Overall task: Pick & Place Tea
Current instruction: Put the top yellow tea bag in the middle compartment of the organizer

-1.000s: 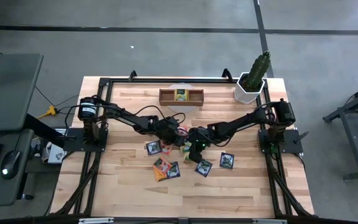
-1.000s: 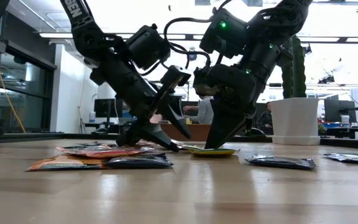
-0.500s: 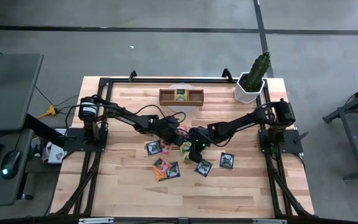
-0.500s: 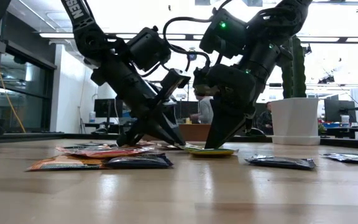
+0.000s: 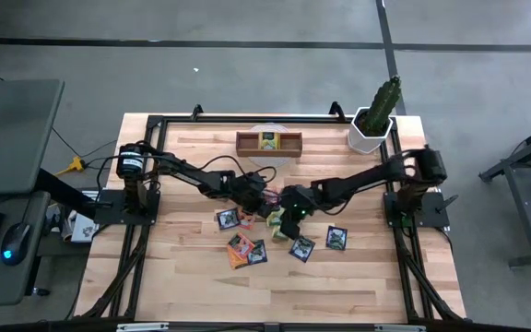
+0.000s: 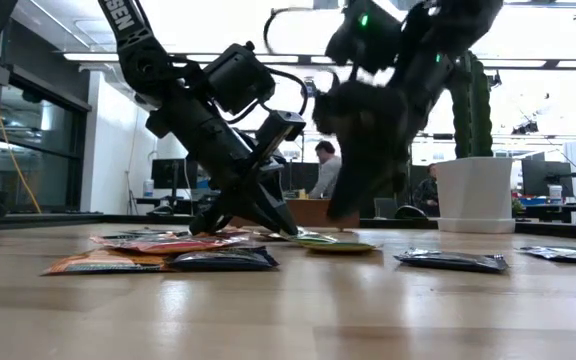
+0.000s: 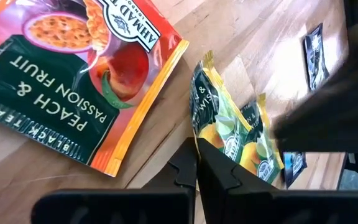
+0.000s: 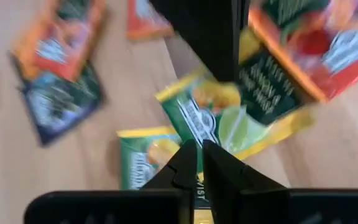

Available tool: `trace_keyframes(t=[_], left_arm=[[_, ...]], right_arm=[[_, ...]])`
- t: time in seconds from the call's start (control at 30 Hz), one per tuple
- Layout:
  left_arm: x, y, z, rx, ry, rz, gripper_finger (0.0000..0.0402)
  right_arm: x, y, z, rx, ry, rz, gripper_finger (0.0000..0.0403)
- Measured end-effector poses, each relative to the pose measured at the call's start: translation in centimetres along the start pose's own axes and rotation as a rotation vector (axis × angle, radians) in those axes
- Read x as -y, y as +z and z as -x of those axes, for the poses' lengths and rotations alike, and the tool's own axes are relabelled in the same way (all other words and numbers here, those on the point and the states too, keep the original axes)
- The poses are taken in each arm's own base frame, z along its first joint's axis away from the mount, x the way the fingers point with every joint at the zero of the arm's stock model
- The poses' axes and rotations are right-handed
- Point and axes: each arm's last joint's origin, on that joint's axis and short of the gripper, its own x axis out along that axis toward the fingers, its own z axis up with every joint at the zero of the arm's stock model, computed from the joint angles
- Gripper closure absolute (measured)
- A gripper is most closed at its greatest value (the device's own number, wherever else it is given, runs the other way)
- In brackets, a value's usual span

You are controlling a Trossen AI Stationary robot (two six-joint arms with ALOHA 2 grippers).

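The brown three-compartment wooden tray (image 5: 268, 143) sits at the worktop's (image 5: 192, 277) far edge with one yellow-green sachet (image 5: 268, 140) in its middle compartment, the side compartments bare. Mid-worktop, both arms reach inward over the scattered foil tea sachets (image 5: 247, 249). The left tool (image 5: 264, 205) is down low, fingers together, pinching the edge of a yellow-green foil sachet (image 7: 219, 121). The right tool (image 5: 282, 219) hangs just above another, its fingers a sliver apart, gripping nothing I can make out.

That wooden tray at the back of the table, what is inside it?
The wooden tray has one yellow-green tea sachet in its middle compartment. The two side compartments look empty; nothing covers them.
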Motion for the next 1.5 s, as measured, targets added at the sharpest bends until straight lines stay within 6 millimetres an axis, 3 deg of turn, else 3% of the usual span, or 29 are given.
trace_keyframes(t=[0.17, 0.4, 0.57, 0.73, 0.93, 1.2, 1.33, 1.5], left_arm=[[0.0, 0.0, 0.0, 0.001, -0.001, -0.024, 0.0401], [0.6, 0.3, 1.2, 0.041, 0.008, -0.165, 0.0401], [2.4, 1.4, 3.7, 0.115, -0.043, -0.279, 0.0401], [4.1, 1.9, 5.9, 0.164, -0.101, -0.362, 0.0401], [6.9, 3.4, 9.2, 0.256, -0.141, -0.697, 0.0401], [7.7, 8.4, 13.7, 0.343, 0.107, -1.092, 0.0401], [6.6, 11.1, 15.4, 0.355, 0.195, -1.141, 0.0401], [3.5, 13.9, 16.8, 0.360, 0.279, -1.107, 0.0401]], right_arm=[[-0.6, 0.8, 3.6, 0.045, 0.004, -0.002, 0.0350], [-1.0, 0.8, 10.2, 0.102, -0.039, -0.016, 0.0326], [-1.2, 0.6, 14.5, 0.187, -0.028, -0.015, 0.0317], [-1.1, 0.3, 17.4, 0.277, -0.068, -0.021, 0.0316], [-0.8, -0.2, 18.5, 0.288, -0.111, -0.025, 0.0315], [-0.8, -0.2, 18.5, 0.282, -0.112, -0.036, 0.0315], [-0.8, -0.2, 18.5, 0.282, -0.112, -0.036, 0.0315], [-0.8, -0.2, 18.5, 0.284, -0.115, -0.036, 0.0315]])
